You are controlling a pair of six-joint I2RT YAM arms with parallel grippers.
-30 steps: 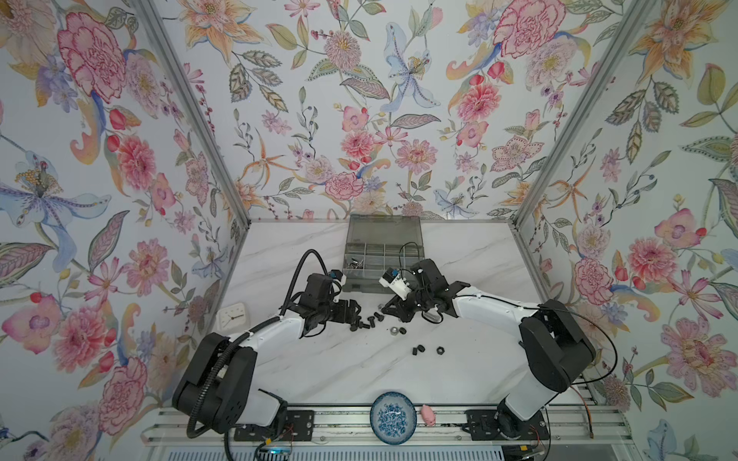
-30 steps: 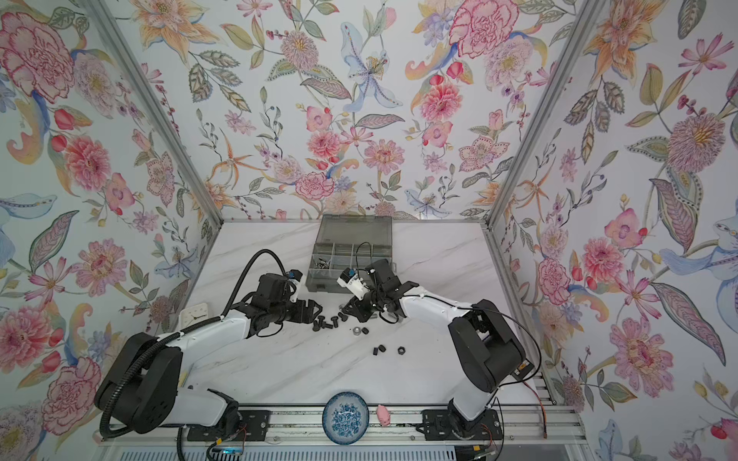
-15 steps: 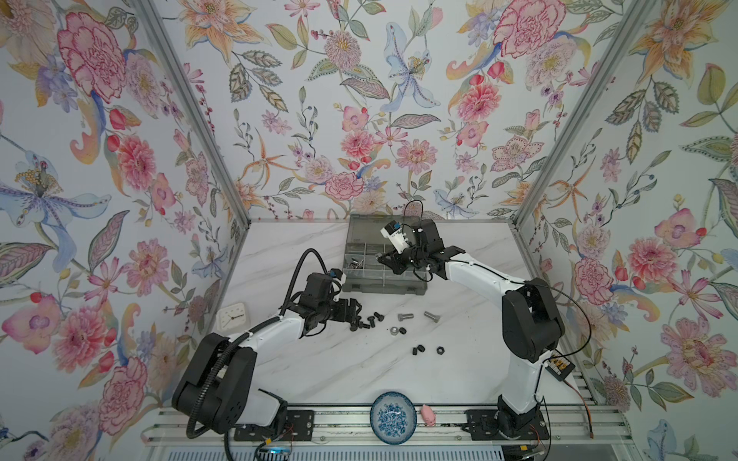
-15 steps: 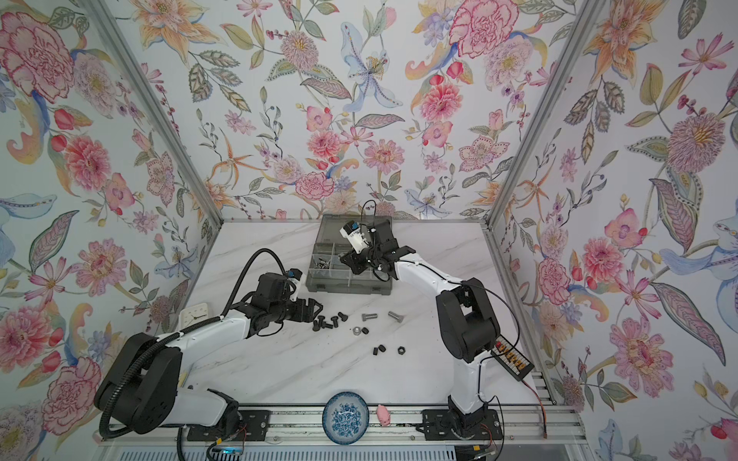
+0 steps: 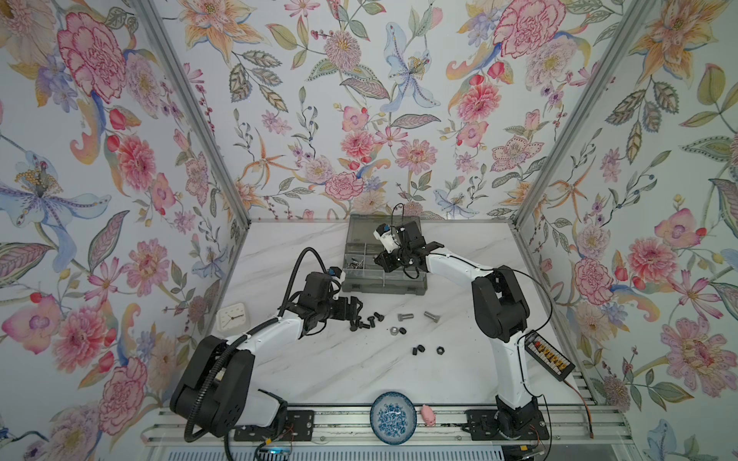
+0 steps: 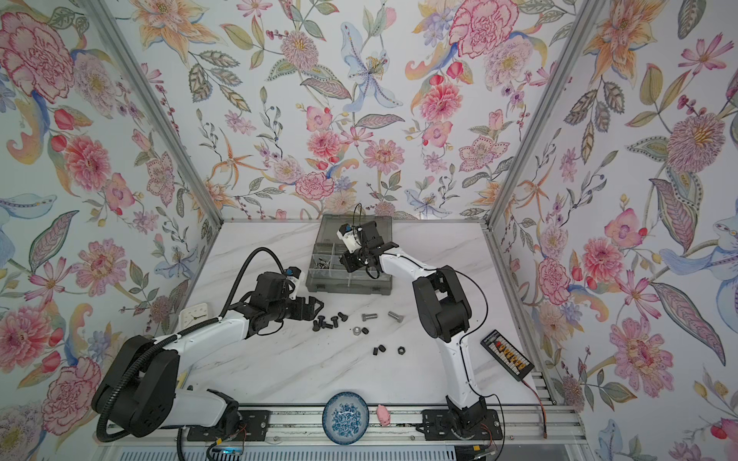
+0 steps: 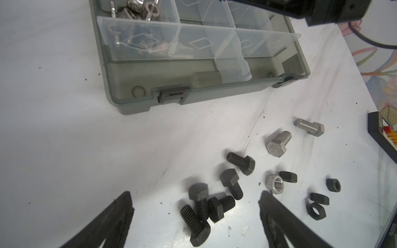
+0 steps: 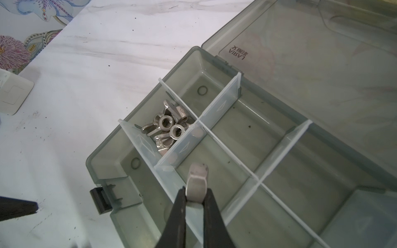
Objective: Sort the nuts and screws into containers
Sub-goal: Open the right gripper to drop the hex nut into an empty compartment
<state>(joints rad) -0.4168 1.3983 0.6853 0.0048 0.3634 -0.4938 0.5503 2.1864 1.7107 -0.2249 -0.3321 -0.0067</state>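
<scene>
Several black screws lie in a heap on the marble table, right under my open left gripper. Two silver screws, a silver hex nut and several black nuts lie past them. The grey organizer stands open at the back. One of its containers holds silver wing nuts. My right gripper hangs over the organizer, shut on a silver nut, above the divider beside the wing nuts' compartment. In a top view, my left gripper is just left of the screws.
A blue-and-white bowl and a small pink figure sit at the front edge. A white square clock lies at the left wall. A black button box rests by the right arm. The organizer's lid lies open behind it.
My right gripper has gone from the loose parts on the table back over the organizer, shut the whole way. My left gripper stayed by the black screws and opened a little wider.
</scene>
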